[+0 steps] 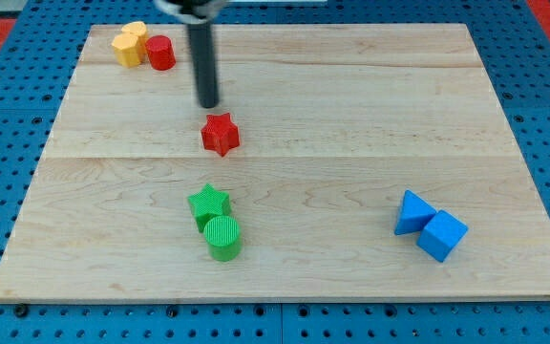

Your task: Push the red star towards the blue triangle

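Observation:
The red star (221, 134) lies on the wooden board (351, 115), left of the middle. The blue triangle (412, 212) lies at the lower right, touching a blue cube (442, 235) on its right. My tip (208, 104) is the lower end of a dark rod coming down from the view's top. It stands just above and slightly left of the red star, with a small gap between them.
A green star (208, 204) and a green cylinder (223, 237) touch each other below the red star. A red cylinder (160, 53) and yellow blocks (130, 44) sit at the board's top left corner. A blue pegboard (542, 115) surrounds the board.

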Available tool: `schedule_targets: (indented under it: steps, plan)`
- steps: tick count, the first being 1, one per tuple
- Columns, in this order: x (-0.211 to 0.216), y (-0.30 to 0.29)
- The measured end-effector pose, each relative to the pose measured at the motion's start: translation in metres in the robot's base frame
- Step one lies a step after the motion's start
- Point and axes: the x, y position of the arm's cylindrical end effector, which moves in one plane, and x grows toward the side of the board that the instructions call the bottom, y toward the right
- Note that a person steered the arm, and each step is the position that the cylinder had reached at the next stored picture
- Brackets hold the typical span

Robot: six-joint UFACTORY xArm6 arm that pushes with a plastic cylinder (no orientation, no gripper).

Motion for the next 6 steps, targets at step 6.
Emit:
schedule_targets:
  steps: [6]
  plan:
    - [0.073,0.235]
